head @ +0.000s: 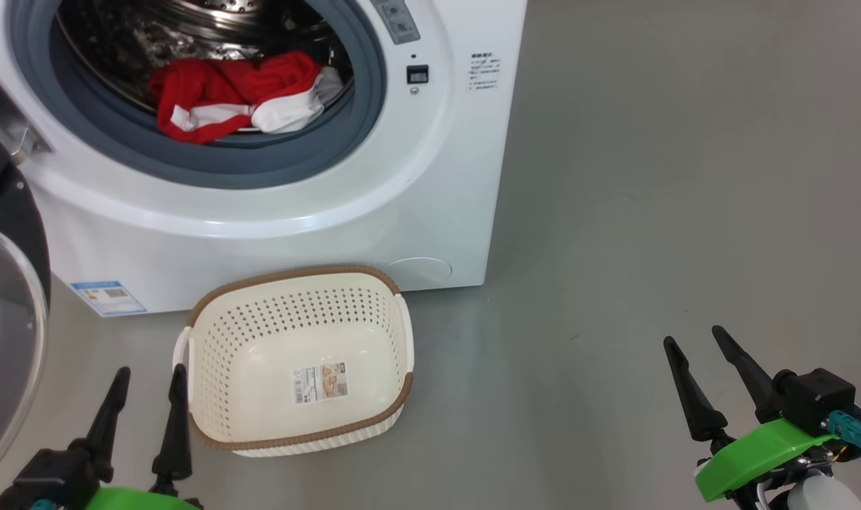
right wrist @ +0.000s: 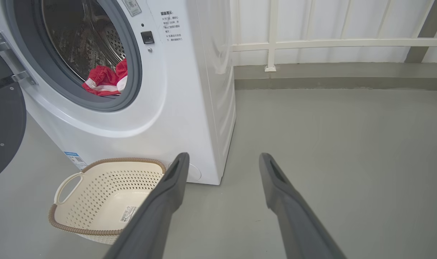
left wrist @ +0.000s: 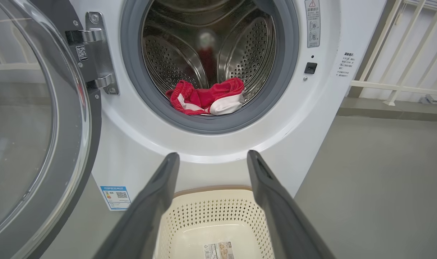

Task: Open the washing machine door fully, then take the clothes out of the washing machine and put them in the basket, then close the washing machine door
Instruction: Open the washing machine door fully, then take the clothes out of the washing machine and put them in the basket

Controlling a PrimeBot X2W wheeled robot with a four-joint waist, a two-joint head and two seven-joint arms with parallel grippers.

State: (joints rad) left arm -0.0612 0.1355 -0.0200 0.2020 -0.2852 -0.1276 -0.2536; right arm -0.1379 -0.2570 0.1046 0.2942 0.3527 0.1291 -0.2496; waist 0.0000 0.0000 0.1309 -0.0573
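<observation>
Grey smooth floor (head: 650, 212) spreads around the big white box-shaped front-loading washing machine (head: 374, 212), and in the right wrist view a white barred railing (right wrist: 312, 43) runs along the wall behind it. The large round door (left wrist: 35, 126), with its black rim and bulging clear glass, stands swung wide to the robot's left on a steel hinge (left wrist: 96, 54). Its outer part is cut off by the picture edge.

A small cream perforated plastic basket (head: 296, 278) with a brown woven-look rim sits on the floor just in front of the machine, below the opening. It stands flat, and a paper label (head: 320, 383) shows on its bottom. A blue label (head: 108, 297) marks the machine's lower corner; its print is too small to read.

Bright red soft clothes (head: 239, 95) with white stripes and panels lie bunched at the front lip of the perforated steel drum (left wrist: 247, 46), against the grey rubber gasket (head: 211, 166). How many pieces there are I cannot tell. The drum's back is blurred by reflections.

The left gripper (head: 152, 368) hovers well above the basket's height, near its left side, its 2 fingers spread wide and holding nothing. The right gripper (head: 692, 334) hangs well apart to the right over bare floor, equally spread and holding nothing.
</observation>
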